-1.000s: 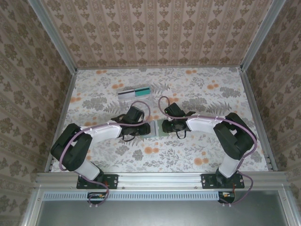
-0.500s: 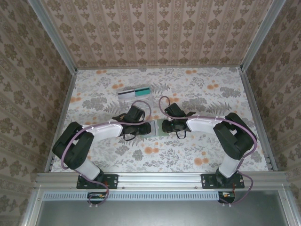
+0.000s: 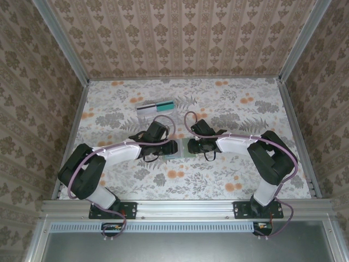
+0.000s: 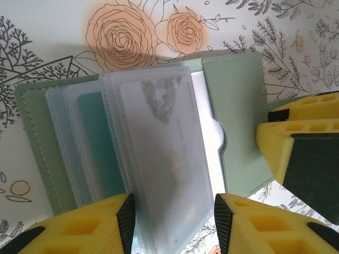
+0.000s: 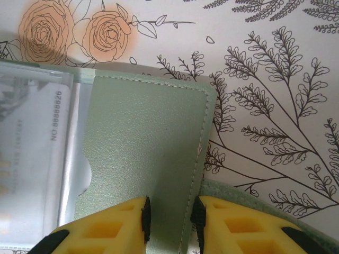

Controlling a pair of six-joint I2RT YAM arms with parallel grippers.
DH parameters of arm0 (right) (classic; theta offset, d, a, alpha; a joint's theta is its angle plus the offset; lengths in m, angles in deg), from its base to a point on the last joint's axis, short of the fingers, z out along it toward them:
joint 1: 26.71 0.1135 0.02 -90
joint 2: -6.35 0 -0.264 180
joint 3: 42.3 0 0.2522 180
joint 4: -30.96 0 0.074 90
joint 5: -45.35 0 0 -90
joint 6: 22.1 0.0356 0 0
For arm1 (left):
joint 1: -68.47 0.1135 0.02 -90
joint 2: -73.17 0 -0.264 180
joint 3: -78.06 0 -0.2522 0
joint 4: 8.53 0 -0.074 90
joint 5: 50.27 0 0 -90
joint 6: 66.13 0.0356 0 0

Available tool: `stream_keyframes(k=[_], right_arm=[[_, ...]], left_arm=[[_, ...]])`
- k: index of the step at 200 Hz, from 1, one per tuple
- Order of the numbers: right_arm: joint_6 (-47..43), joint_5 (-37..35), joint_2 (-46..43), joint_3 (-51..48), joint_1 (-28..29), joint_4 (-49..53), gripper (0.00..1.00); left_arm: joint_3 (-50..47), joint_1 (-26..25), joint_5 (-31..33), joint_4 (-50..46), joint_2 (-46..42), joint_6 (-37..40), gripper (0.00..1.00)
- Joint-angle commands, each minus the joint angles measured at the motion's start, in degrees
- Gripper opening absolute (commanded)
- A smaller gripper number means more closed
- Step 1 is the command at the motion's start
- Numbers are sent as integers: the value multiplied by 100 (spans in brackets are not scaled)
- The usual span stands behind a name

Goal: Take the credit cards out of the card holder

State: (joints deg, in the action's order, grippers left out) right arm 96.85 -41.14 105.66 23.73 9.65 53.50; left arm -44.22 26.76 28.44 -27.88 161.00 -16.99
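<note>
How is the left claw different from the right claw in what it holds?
The left claw straddles the wallet's clear card sleeves; the right claw pinches the plain green flap. The left claw gapes wider; the right is nearly closed. Both have yellow fingers.

Pale green card holder [image 4: 233,111] (floral-patterned table [image 4: 296,37]).

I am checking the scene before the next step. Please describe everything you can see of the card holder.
The card holder is a pale green wallet with stitched edges, lying open and flat on the flowered table between the two arms. Inside, a stack of clear plastic sleeves fans out; one shows a teal card, another a pale card with printed digits. The left end effector straddles the sleeves' near edge. The right end effector pinches the edge of the green flap.
</note>
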Motion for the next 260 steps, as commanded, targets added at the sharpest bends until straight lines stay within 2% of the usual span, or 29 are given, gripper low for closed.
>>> stream_keyframes(k=[1, 17, 46, 104, 188, 260], right_arm=[[93, 160, 75, -103, 29, -74, 32], [87, 159, 51, -101, 29, -69, 32], [89, 143, 19, -112, 34, -58, 32], [85, 159, 57, -103, 29, -70, 32], [86, 170, 27, -103, 30, -72, 32], [94, 177, 62, -111, 29, -89, 32]], left_arm=[[119, -45, 242, -278, -152, 85, 47], [157, -47, 463, -477, -147, 87, 47], [142, -56, 470, -411, -141, 57, 47], [173, -62, 231, -180, 108, 60, 46], [156, -58, 234, -210, 320, 27, 45], [103, -83, 13, 55, 144, 20, 44]])
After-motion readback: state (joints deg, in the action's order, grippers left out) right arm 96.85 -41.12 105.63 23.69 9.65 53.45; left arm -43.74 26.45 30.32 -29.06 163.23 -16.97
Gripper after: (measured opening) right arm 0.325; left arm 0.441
